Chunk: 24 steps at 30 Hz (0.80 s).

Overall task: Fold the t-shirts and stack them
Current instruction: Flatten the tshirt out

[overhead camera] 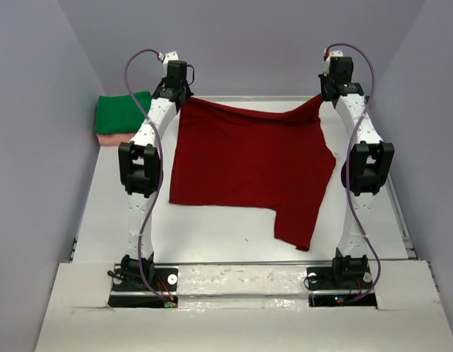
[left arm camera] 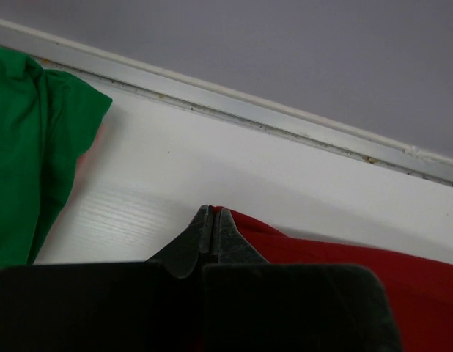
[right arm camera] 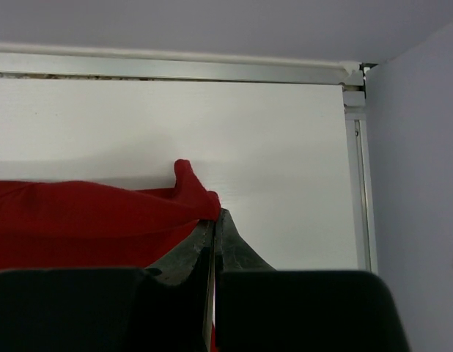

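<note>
The dark red t-shirt [overhead camera: 248, 165] is plain, matte cotton in one even colour. It is spread over the middle of the white table [overhead camera: 212, 235]. Its far edge is stretched between the two arms and sags a little in the middle. A short sleeve juts out on the right side. The near hem runs unevenly: straight on the left, with the right part reaching further toward the arm bases and ending in a rounded flap. A few soft creases fan out from the far right corner.

The left gripper [overhead camera: 184, 97] has its jaws pressed together on the far left corner of the red cloth. In the left wrist view the cloth comes out right at the dark fingertips [left arm camera: 221, 220]. The right gripper [overhead camera: 325, 94] pinches the far right corner in the same way, and a small nub of red fabric sticks up beside its tips.

The bright green t-shirt [overhead camera: 122, 114] lies folded in the far left corner, well apart from the red one. It sits on top of the pale salmon pink t-shirt [overhead camera: 113, 138], which shows only as a strip along the green one's near edge. A metal rail [left arm camera: 285, 121] borders the table's far side, and pale lavender walls [overhead camera: 36, 147] enclose it.
</note>
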Each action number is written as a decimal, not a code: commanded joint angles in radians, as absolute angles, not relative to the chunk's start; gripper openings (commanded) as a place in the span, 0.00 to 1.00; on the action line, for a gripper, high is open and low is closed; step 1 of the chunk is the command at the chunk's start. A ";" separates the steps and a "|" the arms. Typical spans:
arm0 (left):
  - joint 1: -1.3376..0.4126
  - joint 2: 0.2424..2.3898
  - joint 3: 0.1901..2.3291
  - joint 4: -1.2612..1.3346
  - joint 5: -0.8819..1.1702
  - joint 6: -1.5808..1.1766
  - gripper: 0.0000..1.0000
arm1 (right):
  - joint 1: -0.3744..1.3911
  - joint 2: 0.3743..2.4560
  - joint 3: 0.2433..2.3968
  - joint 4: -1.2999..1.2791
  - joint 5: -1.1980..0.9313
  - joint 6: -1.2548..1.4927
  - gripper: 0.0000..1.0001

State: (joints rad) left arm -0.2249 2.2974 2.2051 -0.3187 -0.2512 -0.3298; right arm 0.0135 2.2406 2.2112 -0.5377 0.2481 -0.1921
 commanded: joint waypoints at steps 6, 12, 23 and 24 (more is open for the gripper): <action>-0.166 2.393 2.333 -0.295 -0.193 -0.322 0.00 | -0.008 2.292 2.307 -0.469 0.229 -0.199 0.00; -0.163 2.431 2.345 -0.295 -0.187 -0.319 0.00 | -0.008 2.275 2.278 -0.469 0.256 -0.209 0.00; -0.163 2.402 2.300 -0.307 -0.183 -0.322 0.00 | -0.008 2.131 2.125 -0.494 0.239 -0.158 0.00; -0.164 2.396 2.286 -0.310 -0.183 -0.321 0.00 | -0.008 2.114 2.109 -0.511 0.242 -0.152 0.00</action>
State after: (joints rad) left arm -0.1619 2.4660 2.2932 -0.3176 -0.1837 -0.3302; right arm -0.0006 2.2364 2.1407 -0.5209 0.2352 -0.1795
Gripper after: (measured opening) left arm 0.014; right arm 0.012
